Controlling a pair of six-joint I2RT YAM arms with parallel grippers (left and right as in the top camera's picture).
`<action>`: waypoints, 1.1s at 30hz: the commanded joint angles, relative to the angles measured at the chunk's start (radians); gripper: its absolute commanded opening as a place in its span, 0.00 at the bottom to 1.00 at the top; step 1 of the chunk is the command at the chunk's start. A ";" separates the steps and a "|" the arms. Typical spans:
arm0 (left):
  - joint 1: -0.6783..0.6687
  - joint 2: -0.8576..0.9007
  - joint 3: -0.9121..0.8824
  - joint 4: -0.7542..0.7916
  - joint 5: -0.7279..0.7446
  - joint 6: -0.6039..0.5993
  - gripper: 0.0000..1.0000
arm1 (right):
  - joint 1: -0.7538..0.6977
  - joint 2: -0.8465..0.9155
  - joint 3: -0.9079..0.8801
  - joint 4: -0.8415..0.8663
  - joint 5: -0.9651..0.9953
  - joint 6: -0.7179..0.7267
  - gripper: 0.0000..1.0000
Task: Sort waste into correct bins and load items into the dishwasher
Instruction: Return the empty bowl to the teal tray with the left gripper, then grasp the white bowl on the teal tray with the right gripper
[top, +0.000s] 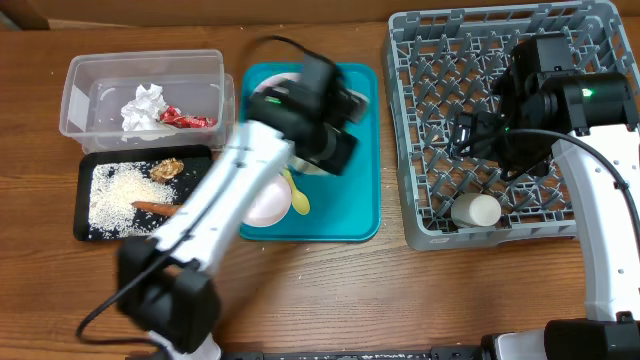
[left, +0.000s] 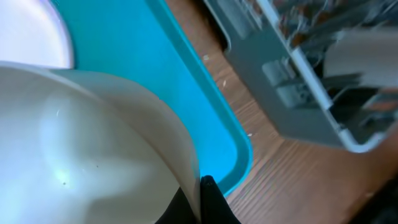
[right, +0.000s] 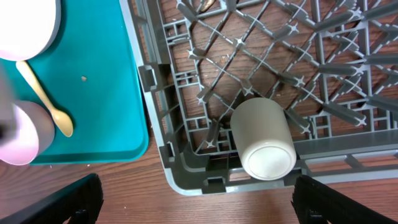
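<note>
My left gripper (top: 325, 158) is over the teal tray (top: 360, 215) and is shut on the rim of a small white bowl (left: 93, 143), with the fingertips (left: 200, 196) pinching its wall. A second, light pink bowl (top: 268, 202) and the yellow spoon (top: 298, 195) lie on the tray. The white plate (top: 272, 82) is mostly hidden under the arm. The white cup (top: 475, 210) lies in the grey dish rack (top: 420, 60) at its front edge. My right gripper (right: 199, 202) is open and empty above the rack, near the cup (right: 267, 146).
The clear tub (top: 85, 85) holds a crumpled napkin (top: 143, 105) and a red wrapper (top: 187, 120). The black tray (top: 84, 215) holds rice (top: 112, 195), a brown lump (top: 167, 168) and a carrot stick (top: 155, 208). Bare wood runs along the front.
</note>
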 joint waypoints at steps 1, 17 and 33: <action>-0.100 0.130 0.013 -0.002 -0.199 -0.039 0.04 | 0.005 -0.010 0.003 0.008 0.005 -0.008 1.00; -0.084 0.287 0.226 -0.101 -0.195 -0.152 0.45 | 0.005 -0.010 0.003 0.053 -0.035 -0.008 1.00; 0.326 0.289 0.602 -0.315 -0.128 -0.283 0.77 | 0.430 0.286 0.003 0.313 -0.024 0.367 0.79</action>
